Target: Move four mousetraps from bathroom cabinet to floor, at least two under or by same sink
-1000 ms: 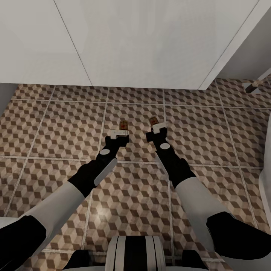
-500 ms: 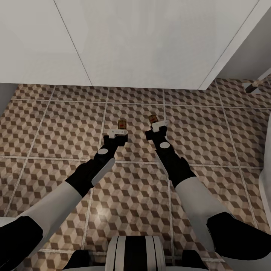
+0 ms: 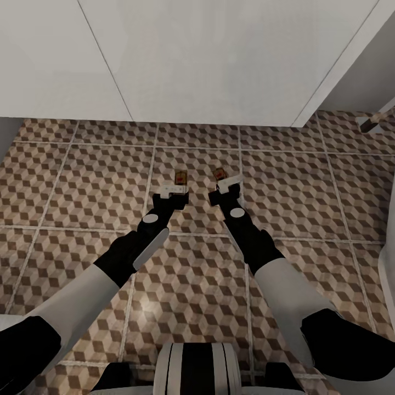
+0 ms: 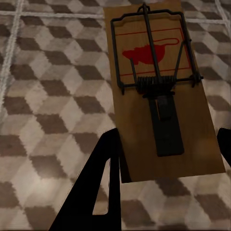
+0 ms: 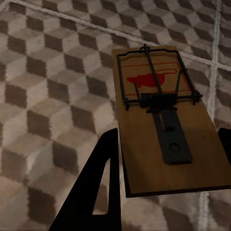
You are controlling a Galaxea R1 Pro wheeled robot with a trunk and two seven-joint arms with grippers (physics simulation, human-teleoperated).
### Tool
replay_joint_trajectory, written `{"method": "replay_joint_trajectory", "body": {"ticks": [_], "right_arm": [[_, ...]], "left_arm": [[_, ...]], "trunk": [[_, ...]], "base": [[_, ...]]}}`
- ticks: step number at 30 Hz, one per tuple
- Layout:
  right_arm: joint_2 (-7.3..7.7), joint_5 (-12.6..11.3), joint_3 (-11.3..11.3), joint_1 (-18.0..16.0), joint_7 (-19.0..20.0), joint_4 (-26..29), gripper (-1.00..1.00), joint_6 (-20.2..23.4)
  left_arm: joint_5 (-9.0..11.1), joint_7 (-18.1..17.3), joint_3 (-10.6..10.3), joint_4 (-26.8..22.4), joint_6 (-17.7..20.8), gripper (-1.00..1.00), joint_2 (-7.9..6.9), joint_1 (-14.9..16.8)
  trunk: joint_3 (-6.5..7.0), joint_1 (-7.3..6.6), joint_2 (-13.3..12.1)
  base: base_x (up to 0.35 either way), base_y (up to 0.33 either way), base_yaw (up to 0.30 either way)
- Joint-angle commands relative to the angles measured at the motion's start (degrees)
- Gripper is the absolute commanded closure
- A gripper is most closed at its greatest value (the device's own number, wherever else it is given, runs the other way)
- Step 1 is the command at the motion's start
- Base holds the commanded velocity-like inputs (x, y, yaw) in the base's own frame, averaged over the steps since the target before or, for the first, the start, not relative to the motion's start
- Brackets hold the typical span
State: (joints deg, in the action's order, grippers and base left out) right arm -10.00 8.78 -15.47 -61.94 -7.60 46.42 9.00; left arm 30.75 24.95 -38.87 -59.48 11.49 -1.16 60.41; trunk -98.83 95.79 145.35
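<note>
End effectors (image 3: 176, 188) partly covering mousetraps (image 3: 180, 176)

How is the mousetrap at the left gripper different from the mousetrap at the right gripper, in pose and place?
The left mousetrap lies nearly straight ahead of the left gripper; the right mousetrap is turned at a slant before the right gripper. In the head view the left one sits in the left half of a tile of the bathroom floor; the right one sits in the right half of the same tile. Both are brown boards with a wire bar and a red mark, between dark fingers.
</note>
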Motion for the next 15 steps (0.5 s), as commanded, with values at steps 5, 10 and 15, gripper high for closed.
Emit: {"method": "replay_joint_trajectory", "body": {"ticks": [5, 10, 15], "right_arm": [[0.00, 0.53, -0.17, -0.03, -0.23, 0.07, 1.00, 0.49], [0.00, 0.53, -0.18, -0.03, -0.22, 0.07, 1.00, 0.49], [0.00, 0.53, -0.18, -0.03, -0.22, -0.22, 1.00, 0.40]], "left_arm": [[0.28, 0.52, -0.24, -0.85, 0.28, 1.00, 0.00, 0.06], [0.28, 0.50, -0.24, -1.26, 0.29, 1.00, -0.03, 0.06], [0.28, 0.49, -0.24, -1.48, 0.29, 1.00, -0.04, 0.06]], "trunk": [[-1.15, 0.12, 0.08], [-2.25, 0.24, 0.15], [-3.36, 0.37, 0.22]], "base": [[0.000, 0.000, 0.000], [0.000, 0.000, 0.000], [0.000, 0.000, 0.000]]}}
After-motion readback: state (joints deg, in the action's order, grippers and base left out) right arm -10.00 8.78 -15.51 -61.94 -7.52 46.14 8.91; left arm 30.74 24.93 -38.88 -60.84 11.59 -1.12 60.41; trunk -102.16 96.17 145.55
